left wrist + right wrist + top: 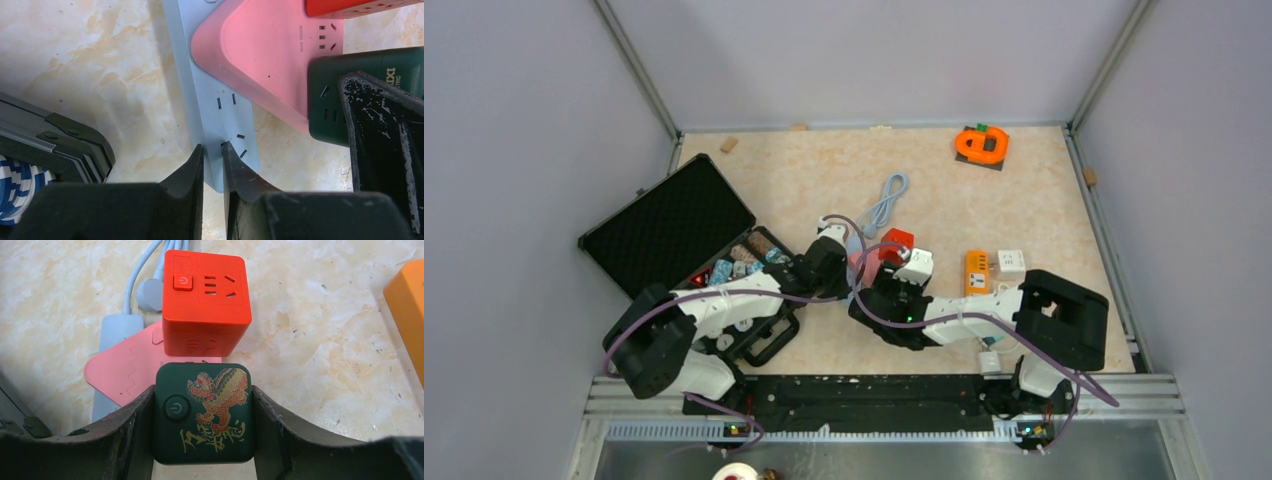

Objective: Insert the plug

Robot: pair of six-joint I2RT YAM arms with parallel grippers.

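A light blue power strip lies flat on the table under a pink socket block. My left gripper is shut on the strip's near edge. My right gripper is shut on a dark green cube socket with a gold and red lion print, holding it just in front of a red cube socket. The strip's pale blue cable and round plug lie beside the red cube. In the top view both grippers meet at mid-table.
An open black case with several small items lies left, its corner close to my left fingers. An orange socket and a white adapter lie right of the cubes. An orange object stands at the back right.
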